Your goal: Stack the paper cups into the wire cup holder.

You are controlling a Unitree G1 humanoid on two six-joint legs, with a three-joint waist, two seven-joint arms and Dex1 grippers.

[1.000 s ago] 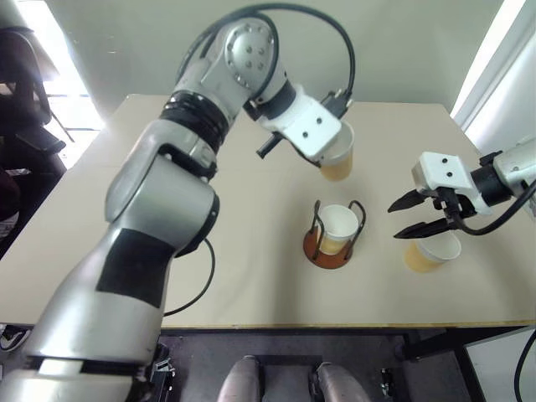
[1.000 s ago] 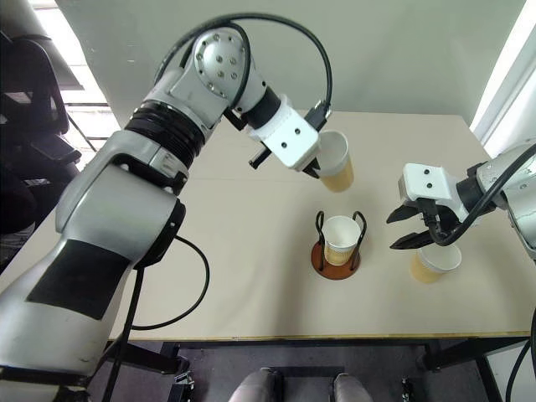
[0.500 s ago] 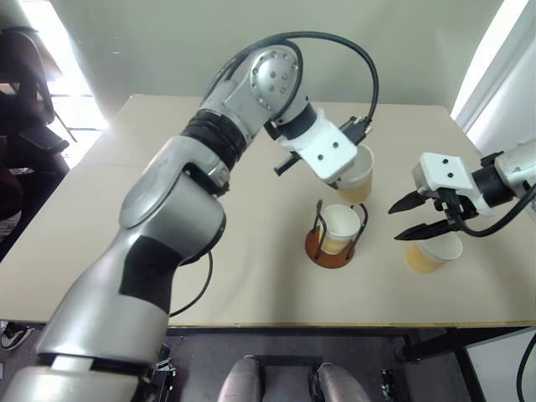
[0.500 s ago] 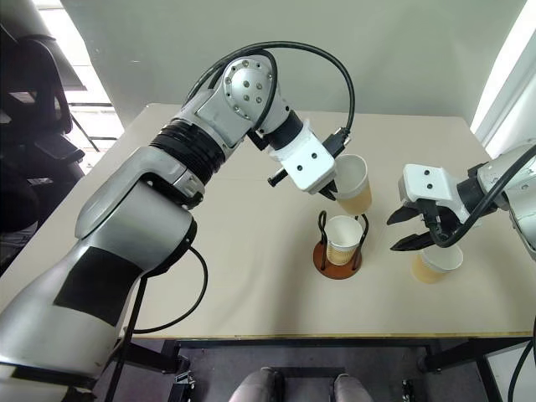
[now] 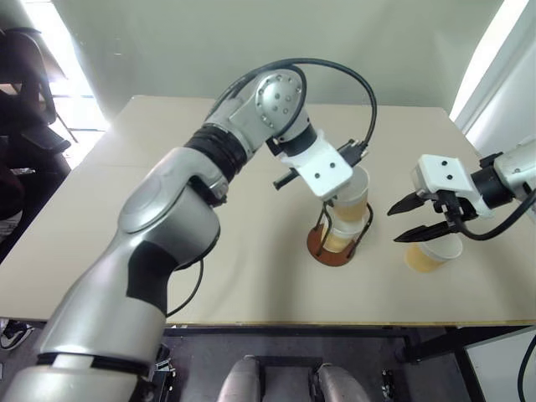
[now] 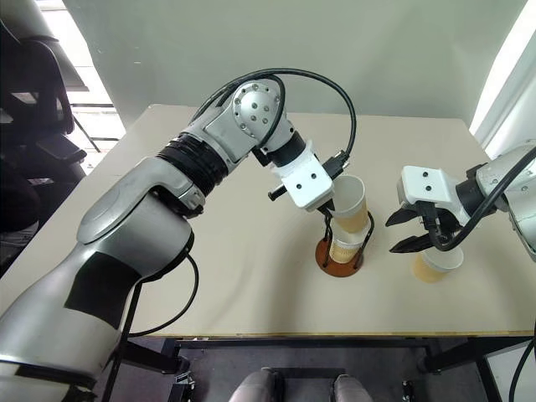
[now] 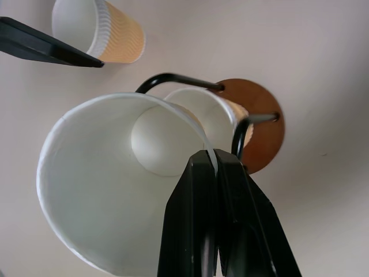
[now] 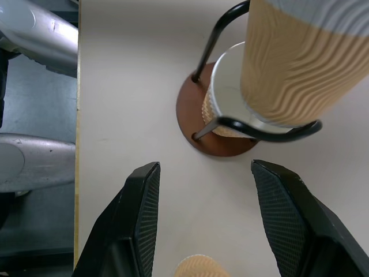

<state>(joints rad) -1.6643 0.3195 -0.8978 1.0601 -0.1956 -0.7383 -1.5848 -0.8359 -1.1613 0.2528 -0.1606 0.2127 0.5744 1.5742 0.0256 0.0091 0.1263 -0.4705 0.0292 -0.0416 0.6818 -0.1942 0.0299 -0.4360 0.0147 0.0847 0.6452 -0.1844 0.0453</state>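
Note:
My left gripper [image 7: 211, 159] is shut on the rim of a paper cup [image 5: 353, 196], one finger inside and one outside. That cup hangs upright with its bottom right over, or just inside, the mouth of a second paper cup [image 5: 338, 239]. The second cup stands in the wire cup holder [image 6: 328, 261], between its two dark wire loops. A third paper cup [image 5: 433, 255] stands on the table to the right of the holder. My right gripper [image 5: 394, 226] hovers open just above and to the left of that cup, holding nothing.
The beige table [image 6: 251, 280] has bare room on its left half and in front of the holder. Its front edge runs some way below the holder. A dark chair [image 5: 23, 109] stands off the table's left side.
My left gripper has carried its cup down and toward me, from behind the holder to directly over the cup in it. The right gripper has stayed where it was.

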